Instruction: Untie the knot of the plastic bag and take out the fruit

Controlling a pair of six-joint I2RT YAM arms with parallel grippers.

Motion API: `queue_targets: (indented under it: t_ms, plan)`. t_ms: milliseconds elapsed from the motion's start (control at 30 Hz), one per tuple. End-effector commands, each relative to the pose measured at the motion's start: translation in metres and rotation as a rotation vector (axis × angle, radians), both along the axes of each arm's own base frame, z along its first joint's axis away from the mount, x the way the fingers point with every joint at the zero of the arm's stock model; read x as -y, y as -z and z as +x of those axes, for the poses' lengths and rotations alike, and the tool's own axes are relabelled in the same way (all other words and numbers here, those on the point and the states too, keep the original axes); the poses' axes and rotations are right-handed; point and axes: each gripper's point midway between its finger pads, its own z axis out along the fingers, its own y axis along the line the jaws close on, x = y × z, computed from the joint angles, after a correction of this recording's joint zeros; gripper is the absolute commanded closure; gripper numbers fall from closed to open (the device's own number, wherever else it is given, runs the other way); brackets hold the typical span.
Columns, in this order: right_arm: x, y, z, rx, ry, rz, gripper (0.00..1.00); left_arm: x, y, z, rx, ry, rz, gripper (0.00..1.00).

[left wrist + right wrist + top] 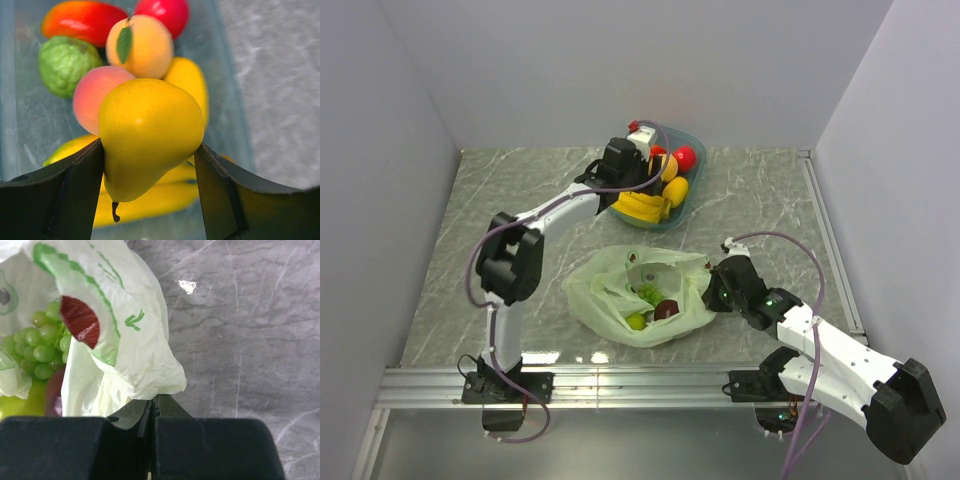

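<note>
**Plastic bag** [588,295]: pale green, translucent, crumpled, slumped with its mouth gaping upward (right rim pinched in the right gripper [154,405]).

**Fruit in the bag:** green grape cluster [42,342], dark purple plum [667,309], one yellow-green piece [636,321].

**Fruit in the teal bowl** [15,125]: banana bunch [642,207], peach [92,95], yellow-orange piece [142,45].

**Yellow pear** [147,132]: stem down above the bowl, clamped by the left gripper [150,165].
</note>
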Motion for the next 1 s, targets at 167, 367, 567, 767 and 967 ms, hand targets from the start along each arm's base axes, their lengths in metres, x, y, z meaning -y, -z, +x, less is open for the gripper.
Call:
queue_targets:
  t_ms: [167,367,567,767,967]
  plan:
    - [-0.007,-0.018,0.006,0.037,-0.044,0.013,1.0,0.02,0.007,0.03,0.019,0.098,-0.014,0.45]
    - [-0.001,-0.018,0.006,0.042,-0.038,-0.021,1.0,0.017,-0.008,0.012,0.011,0.116,-0.06,0.1]
    - [-0.005,-0.02,0.011,0.047,-0.038,-0.011,1.0,0.007,-0.045,-0.018,0.033,0.135,-0.086,0.04]
    - [-0.002,-0.025,0.016,0.065,-0.014,-0.021,1.0,0.009,-0.064,-0.078,0.051,0.231,-0.051,0.07]
    - [0.0,-0.022,0.015,0.059,-0.001,-0.03,1.0,0.028,-0.057,-0.186,0.033,0.428,0.001,0.15]
